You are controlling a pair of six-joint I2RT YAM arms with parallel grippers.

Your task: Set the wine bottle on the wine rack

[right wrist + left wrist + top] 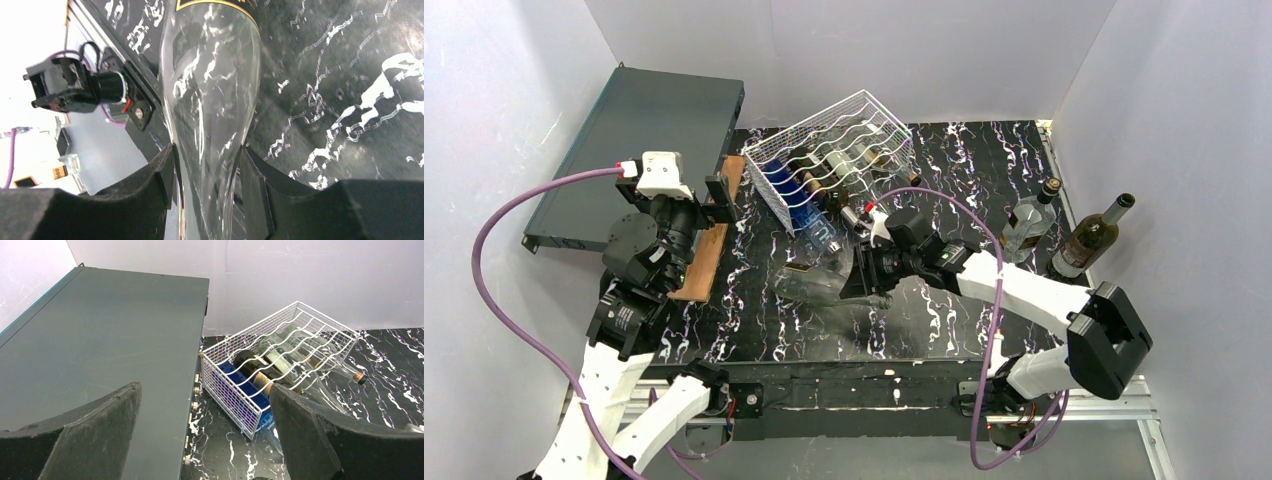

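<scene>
- Gripping noted on the right side: the right gripper [865,277] is pinched onto the wine bottle [816,279], a clear glass one, at centre frame in the top view.
- Right wrist view: the wine bottle [210,75] narrows as it runs down between the two dark fingers [155,177]. Both pads touch the glass, one on each side.
- The bottle lies roughly level, low over the black white-veined table [964,160]. A black-and-gold label edge shows at the top of the wrist frame. Cannot tell whether the glass rests on the surface.
- The bottle is outside the wine rack [839,150], below it in the frame and apart from it.
- The white wire rack sits at upper centre, askew to the table edges. Left wrist view shows the rack [300,327] already carrying a dark bottle [252,367] and clear ones under its wavy tier, with something blue at the bottom.
- The left gripper [721,200] has its fingers spread wide and holds nothing. It hangs at centre left, over the top end of a wooden board [707,255].
- A flat dark grey box [639,150] fills the upper left, just beside the rack.
- At right, two bottles stand upright: a clear one [1029,222] and a dark green one [1092,238], well apart from the rack.
</scene>
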